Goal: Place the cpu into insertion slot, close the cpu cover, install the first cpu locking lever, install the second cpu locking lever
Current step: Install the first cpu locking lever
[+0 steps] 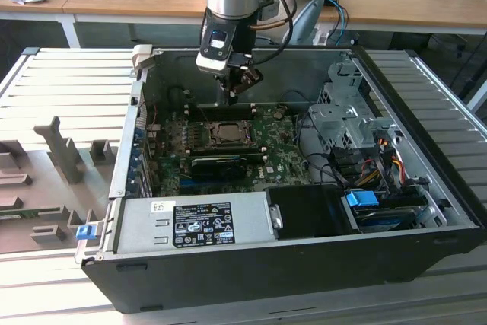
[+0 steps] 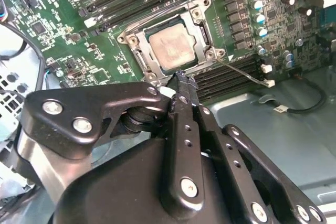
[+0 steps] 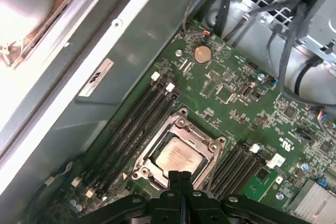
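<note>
The cpu [image 2: 173, 48], a pale silvery square chip, lies in the insertion slot [image 2: 202, 9] on the green motherboard [image 2: 58, 51]. The silver cpu cover [image 2: 140, 51] lies flat as a frame around it. A thin wire locking lever [image 2: 242, 73] sticks out from one corner of the slot, and another runs along the side by the memory slots [image 2: 152, 17]. My gripper [image 2: 180, 75] is shut with nothing between its black fingers, its tips just above the slot's edge. In the exterior view my gripper [image 1: 232, 98] hangs over the slot [image 1: 227, 133]. The first wrist view has the cpu [image 3: 178, 156] just beyond the fingertips [image 3: 181, 179].
The open computer case [image 1: 251, 264] walls in the board. Black memory slots [image 3: 136, 124] flank the socket. A black ridged card [image 1: 221, 164] lies in front of it. Drive cage and cables [image 1: 358, 135] fill the exterior view's right. A grey power supply [image 1: 190, 222] sits in front.
</note>
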Motion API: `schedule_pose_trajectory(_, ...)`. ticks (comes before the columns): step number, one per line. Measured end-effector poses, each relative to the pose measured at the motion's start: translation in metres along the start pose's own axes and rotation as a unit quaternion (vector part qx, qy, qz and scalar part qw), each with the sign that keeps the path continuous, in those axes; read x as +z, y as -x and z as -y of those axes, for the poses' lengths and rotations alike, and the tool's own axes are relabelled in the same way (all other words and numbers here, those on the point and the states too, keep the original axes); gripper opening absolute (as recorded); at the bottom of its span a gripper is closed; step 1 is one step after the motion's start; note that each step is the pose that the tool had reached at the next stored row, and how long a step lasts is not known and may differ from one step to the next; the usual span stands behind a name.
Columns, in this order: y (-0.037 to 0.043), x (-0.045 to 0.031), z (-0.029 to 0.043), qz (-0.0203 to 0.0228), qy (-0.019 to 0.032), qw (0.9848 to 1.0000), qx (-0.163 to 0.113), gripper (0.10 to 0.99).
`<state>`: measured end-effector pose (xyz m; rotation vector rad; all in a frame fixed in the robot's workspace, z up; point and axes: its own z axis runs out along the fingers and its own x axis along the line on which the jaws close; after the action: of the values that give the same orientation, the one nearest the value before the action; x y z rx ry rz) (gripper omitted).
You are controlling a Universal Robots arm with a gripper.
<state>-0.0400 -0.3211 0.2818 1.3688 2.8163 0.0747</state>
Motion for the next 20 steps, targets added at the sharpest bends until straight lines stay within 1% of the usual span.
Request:
schedule_pose_trajectory(4, 0.0003, 0.0, 0.0002, -0.001, -0.0003, 0.9998, -0.021, 0.106)
schedule_pose_trajectory(6, 0.0004, 0.0, 0.0004, -0.0018, -0.0005, 0.9992, -0.039, 0.106)
schedule_pose_trajectory(12, 0.0007, -0.0001, 0.0006, -0.0027, -0.0008, 0.9983, -0.059, 0.106)
schedule_pose_trajectory(17, 0.0011, -0.0001, 0.0009, -0.0035, -0.001, 0.9972, -0.075, 0.106)
schedule_pose_trajectory(20, 0.0013, -0.0001, 0.0011, -0.0041, -0.0012, 0.9961, -0.088, 0.106)
